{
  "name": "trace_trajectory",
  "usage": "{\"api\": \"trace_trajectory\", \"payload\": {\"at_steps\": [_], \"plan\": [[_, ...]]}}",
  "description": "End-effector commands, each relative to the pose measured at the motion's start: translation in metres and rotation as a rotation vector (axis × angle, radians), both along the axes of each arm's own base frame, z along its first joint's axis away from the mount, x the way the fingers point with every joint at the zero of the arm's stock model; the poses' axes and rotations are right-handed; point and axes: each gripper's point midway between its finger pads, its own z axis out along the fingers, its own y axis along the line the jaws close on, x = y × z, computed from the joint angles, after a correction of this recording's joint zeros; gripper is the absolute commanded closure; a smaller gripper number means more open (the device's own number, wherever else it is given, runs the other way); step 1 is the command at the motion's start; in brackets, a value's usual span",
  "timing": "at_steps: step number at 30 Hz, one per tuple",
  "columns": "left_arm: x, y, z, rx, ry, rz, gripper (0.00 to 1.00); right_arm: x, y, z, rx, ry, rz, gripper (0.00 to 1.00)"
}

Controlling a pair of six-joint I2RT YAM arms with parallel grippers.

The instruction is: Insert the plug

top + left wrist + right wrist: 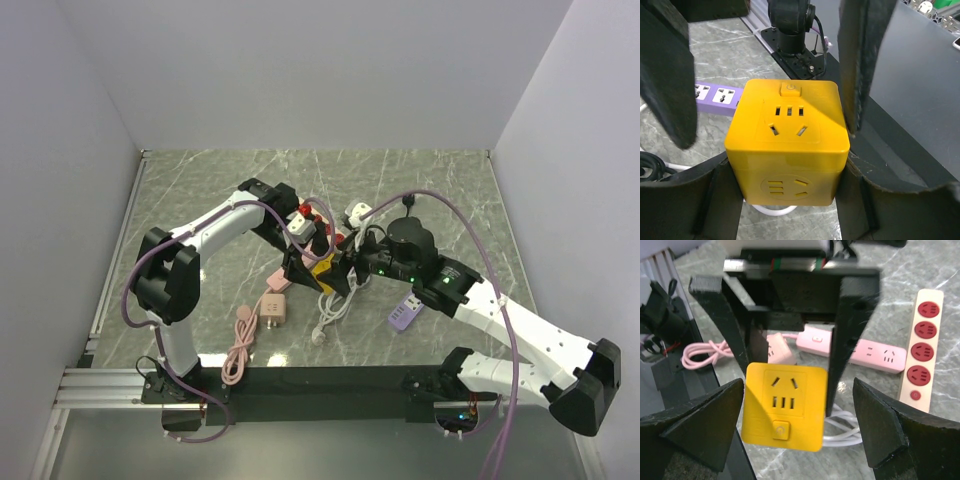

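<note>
- Keeping the bright-yellow cube-shaped plastic plug [787,140] square in the grip is judged the main point. It is clamped on two opposite side faces by the left gripper [787,162] and held above the grey-green marble table [200,180], near its middle.
- The right gripper [799,385] is spread wide, with one finger at each side of the cube. Contact cannot be confirmed.
- The flat purple plastic power strip [715,95] lies just behind the cube in the left wrist view. The cube should probably be levelled over one socket before it is pressed down.
- The face with the small button and the socket holes is turned upward, towards both wrist cameras. The prongs are not seen and are presumably underneath.
- No long axis can be named, since all sides look equal.
</note>
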Motion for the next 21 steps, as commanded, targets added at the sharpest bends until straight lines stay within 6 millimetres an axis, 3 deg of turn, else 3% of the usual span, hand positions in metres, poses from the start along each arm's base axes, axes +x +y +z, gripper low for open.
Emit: {"api": "trace_trajectory", "payload": {"at_steps": [1,6,9,10,12,15,16,18,19,21], "plan": [[-0.003,-0.005,0.035,-0.104,-0.01,0.0,0.99,0.001,0.002,0.007,-0.036,-0.036,-0.013,0.04],[-0.003,-0.005,0.037,-0.106,-0.01,0.0,0.99,-0.006,0.004,-0.003,-0.059,-0.012,0.003,0.05],[-0.003,-0.005,0.037,-0.107,-0.013,0.0,0.99,-0.007,0.003,-0.006,-0.059,-0.009,-0.001,0.16],[-0.003,-0.005,0.037,-0.106,-0.01,0.0,0.99,-0.006,0.002,-0.006,-0.06,-0.009,-0.008,0.29],[-0.002,-0.006,0.037,-0.105,-0.007,0.0,0.99,-0.004,0.0,-0.006,-0.06,-0.014,-0.026,0.46],[-0.001,-0.007,0.038,-0.102,-0.002,0.001,0.99,0.0,-0.002,-0.007,-0.069,-0.012,-0.05,0.9],[0.0,-0.007,0.039,-0.105,-0.003,0.002,0.98,0.001,-0.002,-0.007,-0.069,-0.013,-0.058,1.0],[0.002,-0.008,0.039,-0.102,-0.002,0.003,0.89,0.006,-0.005,-0.005,-0.066,-0.023,-0.091,1.0],[0.003,-0.007,0.039,-0.095,0.006,0.007,0.71,0.007,-0.006,-0.005,-0.066,-0.023,-0.099,1.0],[0.007,-0.007,0.038,-0.087,0.01,0.014,0.64,0.01,-0.011,0.001,-0.055,-0.047,-0.132,1.0]]}}
